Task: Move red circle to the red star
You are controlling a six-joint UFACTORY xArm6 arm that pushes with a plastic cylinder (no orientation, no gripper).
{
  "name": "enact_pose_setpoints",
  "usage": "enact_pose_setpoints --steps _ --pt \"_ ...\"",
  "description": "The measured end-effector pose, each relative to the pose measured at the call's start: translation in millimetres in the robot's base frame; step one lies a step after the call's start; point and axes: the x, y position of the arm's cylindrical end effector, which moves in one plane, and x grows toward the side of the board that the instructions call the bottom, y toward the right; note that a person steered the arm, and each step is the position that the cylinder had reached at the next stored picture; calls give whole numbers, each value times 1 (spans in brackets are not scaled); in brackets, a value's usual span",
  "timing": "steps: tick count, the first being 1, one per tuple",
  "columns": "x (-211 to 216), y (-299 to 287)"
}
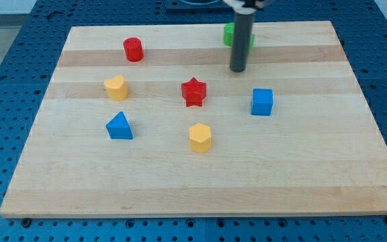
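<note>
The red circle [133, 49] stands near the view's top left of the wooden board [200, 175]. The red star [194, 91] sits near the board's middle, down and to the right of the circle. My tip [238, 70] rests on the board above and to the right of the red star, far to the right of the red circle. It touches no block. The rod partly hides a green block [228, 34] behind it.
A yellow heart [115, 87] lies left of the star. A blue triangle [119, 126] is below the heart. A yellow hexagon [199, 138] is below the star. A blue cube [262, 102] is right of the star.
</note>
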Motion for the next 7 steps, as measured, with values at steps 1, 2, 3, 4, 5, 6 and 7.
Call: enact_pose_setpoints --steps 1,2,3,4,5,6,7 --pt "-7 -60" --pt "-10 -112" --pt "-3 -158" --pt "-5 -211" --pt "-37 -245" --pt "-70 -236" --pt "-82 -206"
